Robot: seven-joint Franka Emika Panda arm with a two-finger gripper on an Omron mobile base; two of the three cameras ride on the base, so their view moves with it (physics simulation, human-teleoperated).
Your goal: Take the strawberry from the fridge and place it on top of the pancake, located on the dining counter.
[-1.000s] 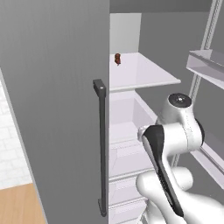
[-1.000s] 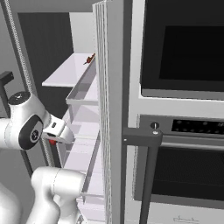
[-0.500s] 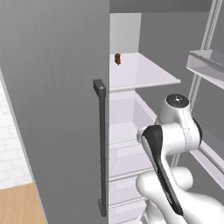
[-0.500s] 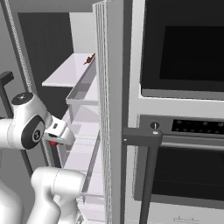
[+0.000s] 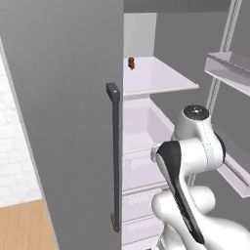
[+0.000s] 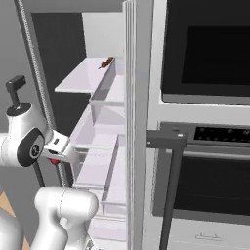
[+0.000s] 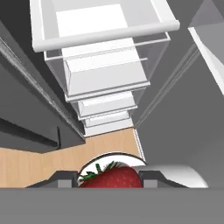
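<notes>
One strawberry (image 7: 110, 178) sits clamped between the gripper (image 7: 109, 179) fingertips at the bottom centre of the hand view, green leaves toward the upper left, long axis across the frame. Beyond it the fridge (image 7: 100, 65) drawers stack upward, open wood floor (image 7: 39, 164) below their edges.

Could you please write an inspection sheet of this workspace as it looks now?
Surface: white fridge shelf, mostly bare.
Job's things: strawberry sits between the finger tips, green leaves toward the drawers; fridge has one door open, clear drawers inside.
Clutter: small dark brownish item lying flat at the back of the shelf.
Grippers: gripper shut on the strawberry.
Cables: nothing seen.
Surroundings: wall oven beside the fridge; light wood floor.
</notes>
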